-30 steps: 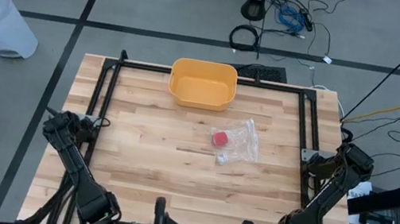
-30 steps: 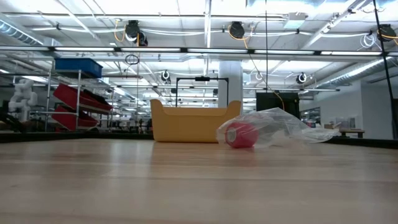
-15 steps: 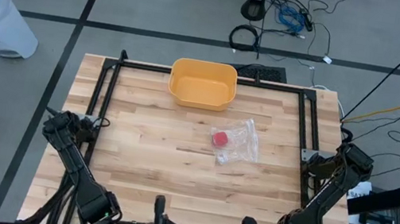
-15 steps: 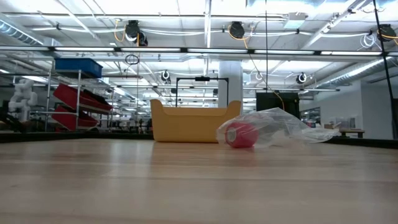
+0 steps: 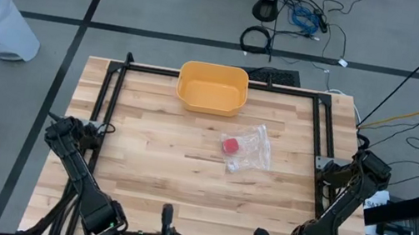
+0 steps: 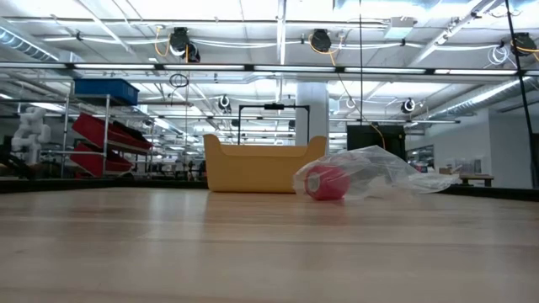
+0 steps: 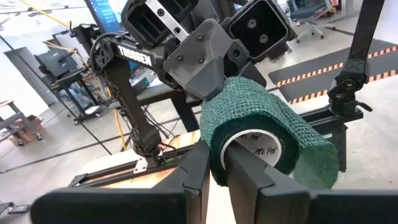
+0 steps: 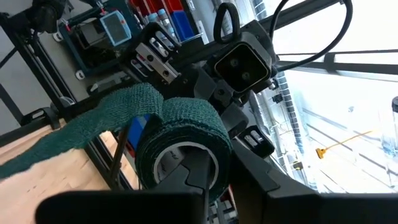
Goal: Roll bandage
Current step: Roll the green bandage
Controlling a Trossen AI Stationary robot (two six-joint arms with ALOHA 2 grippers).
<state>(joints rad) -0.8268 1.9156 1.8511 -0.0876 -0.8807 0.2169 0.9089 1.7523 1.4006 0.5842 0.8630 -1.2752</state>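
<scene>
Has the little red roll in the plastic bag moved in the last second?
No. The red roll in its clear plastic bag sits at the same spot near the yellow bin in both table views.

Four cameras: one overhead, one at table level, one on each wrist.

The high view looks straight down on the whole table [image 5: 144, 158]; the low view skims level across it into the room. Both catch the yellow tub [image 5: 212, 87] and clear bag [image 6: 370, 172]. Each wrist camera, close up, faces the green bandage roll [image 7: 264, 140] and the other arm.
</scene>
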